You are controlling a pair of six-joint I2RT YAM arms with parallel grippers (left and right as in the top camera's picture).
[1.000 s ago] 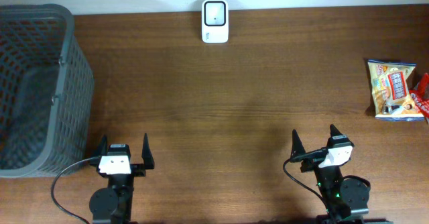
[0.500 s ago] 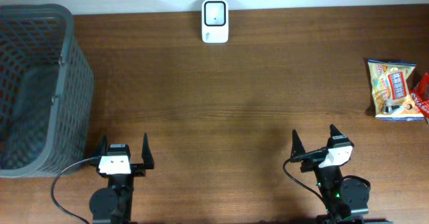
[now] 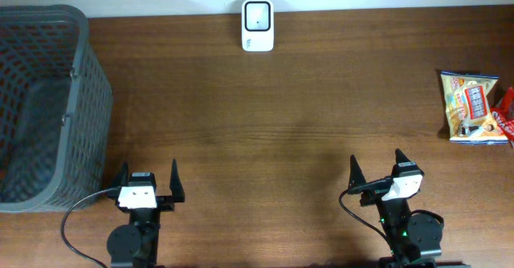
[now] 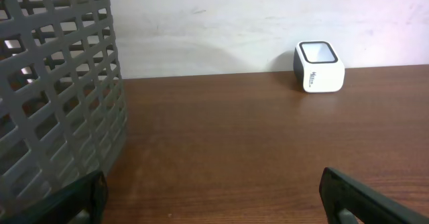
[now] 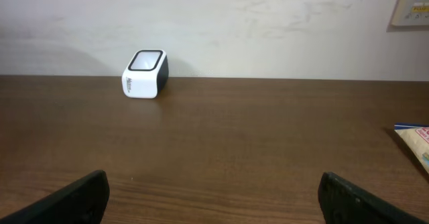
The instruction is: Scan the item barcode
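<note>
A snack bag [image 3: 471, 106], yellow and blue, lies flat at the table's right edge; only its corner [image 5: 417, 141] shows in the right wrist view. A white barcode scanner [image 3: 258, 25] stands at the back centre against the wall, also seen as a scanner [image 4: 319, 66] and scanner [image 5: 145, 74] from the wrists. My left gripper [image 3: 148, 180] sits near the front left, open and empty. My right gripper [image 3: 377, 172] sits near the front right, open and empty, well short of the bag. Both point toward the back wall.
A tall grey mesh basket [image 3: 44, 99] fills the left side; its wall [image 4: 57, 90] looms close to my left gripper. A red packet [image 3: 505, 111] peeks out beside the snack bag at the right edge. Brown wooden table [image 3: 273, 123] spans the middle.
</note>
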